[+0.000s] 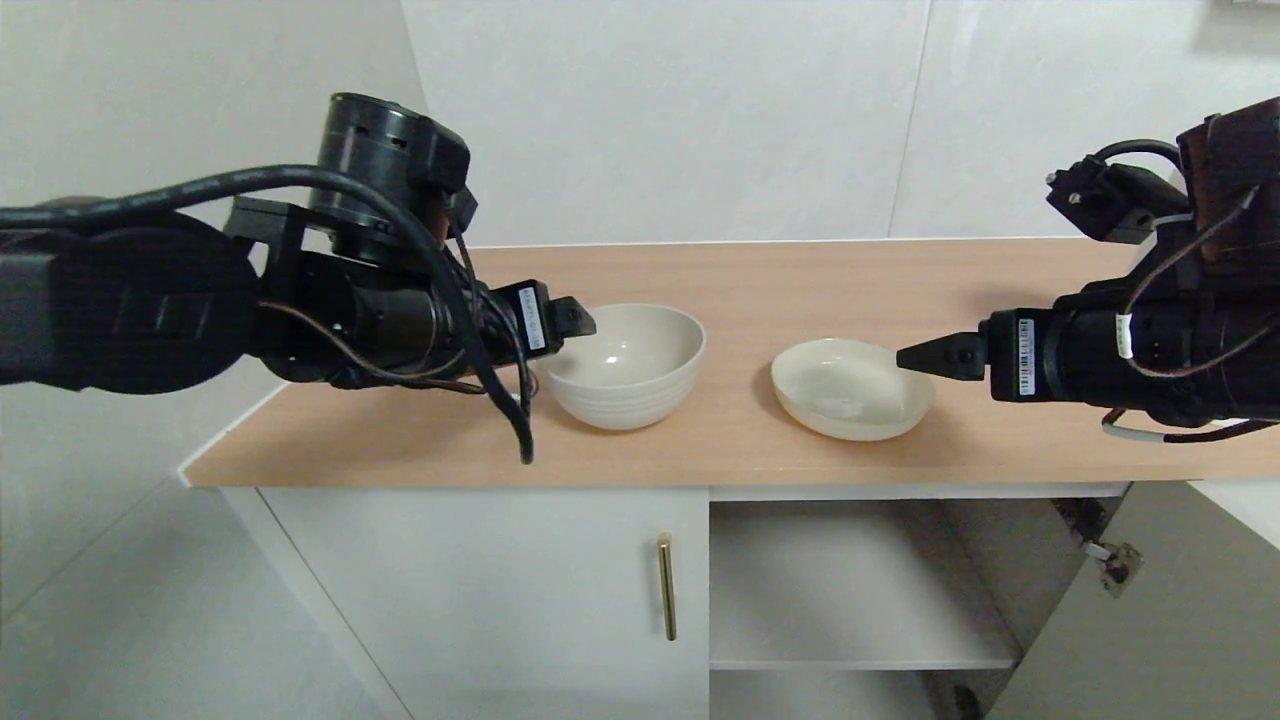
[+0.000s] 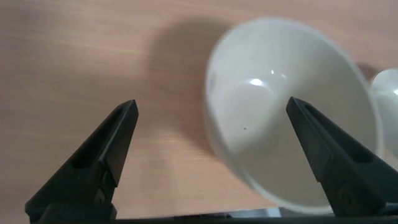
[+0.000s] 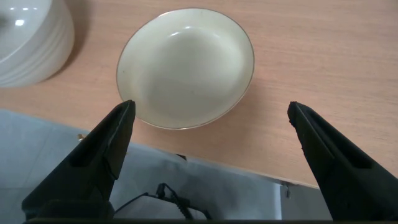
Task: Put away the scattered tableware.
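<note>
A deep white bowl (image 1: 625, 365) stands on the wooden countertop (image 1: 760, 280), with a shallow cream dish (image 1: 850, 388) to its right. My left gripper (image 1: 575, 322) is at the bowl's left rim. In the left wrist view this gripper (image 2: 211, 104) is open and straddles the rim of the bowl (image 2: 292, 143), one finger over the inside and one outside. My right gripper (image 1: 915, 358) hovers at the dish's right edge. In the right wrist view it (image 3: 210, 107) is open, with the dish (image 3: 186, 68) just beyond its fingertips and nothing between them.
Below the counter the left cabinet door is shut and has a gold handle (image 1: 666, 585). The right compartment is open, showing a white shelf (image 1: 860, 600), and its door (image 1: 1150, 620) is swung out at the right. A white wall rises behind the counter.
</note>
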Tool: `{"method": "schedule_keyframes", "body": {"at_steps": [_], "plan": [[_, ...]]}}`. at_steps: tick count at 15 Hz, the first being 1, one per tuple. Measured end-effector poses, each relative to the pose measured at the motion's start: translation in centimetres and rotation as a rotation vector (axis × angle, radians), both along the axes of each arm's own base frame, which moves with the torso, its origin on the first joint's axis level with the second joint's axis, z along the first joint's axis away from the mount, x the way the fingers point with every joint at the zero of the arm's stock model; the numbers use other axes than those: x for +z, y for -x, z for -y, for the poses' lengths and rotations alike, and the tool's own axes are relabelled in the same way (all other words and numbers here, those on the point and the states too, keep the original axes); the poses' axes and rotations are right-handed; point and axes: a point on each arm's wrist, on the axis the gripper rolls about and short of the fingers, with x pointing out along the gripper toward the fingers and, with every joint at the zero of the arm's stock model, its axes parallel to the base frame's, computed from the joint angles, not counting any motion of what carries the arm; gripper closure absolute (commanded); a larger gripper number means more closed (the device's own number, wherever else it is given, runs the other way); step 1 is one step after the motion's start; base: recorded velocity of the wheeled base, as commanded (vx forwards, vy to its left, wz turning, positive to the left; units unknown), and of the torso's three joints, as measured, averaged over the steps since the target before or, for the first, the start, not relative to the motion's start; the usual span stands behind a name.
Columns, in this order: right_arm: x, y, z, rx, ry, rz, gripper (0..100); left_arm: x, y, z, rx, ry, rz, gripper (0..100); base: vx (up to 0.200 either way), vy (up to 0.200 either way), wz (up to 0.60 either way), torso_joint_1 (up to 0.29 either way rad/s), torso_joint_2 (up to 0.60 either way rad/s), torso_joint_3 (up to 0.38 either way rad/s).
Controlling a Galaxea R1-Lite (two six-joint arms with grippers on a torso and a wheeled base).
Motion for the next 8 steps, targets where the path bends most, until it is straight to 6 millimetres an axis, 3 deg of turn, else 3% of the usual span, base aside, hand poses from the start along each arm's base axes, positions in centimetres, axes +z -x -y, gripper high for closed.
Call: {"method": "schedule_keyframes", "body": {"at_steps": [4, 5, 8], "plan": [[0.1, 0.2, 0.1, -0.002, -0.002, 0.004, 0, -1.0, -0.6, 0.6, -0.004, -0.015, -0.023, 0, 0.000, 0.000, 0.00, 0.000, 0.00, 0.000], [0.1, 0.2, 0.1, -0.002, -0.001, 0.004, 0, -1.1, -0.6, 0.6, -0.004, -0.017, -0.026, 100, 0.000, 0.000, 0.00, 0.000, 0.00, 0.000], [0.1, 0.2, 0.2, -0.005, -0.001, 0.005, 0, -1.4, -0.7, 0.7, -0.005, -0.023, -0.036, 100, 0.000, 0.000, 0.00, 0.000, 0.00, 0.000]]}}
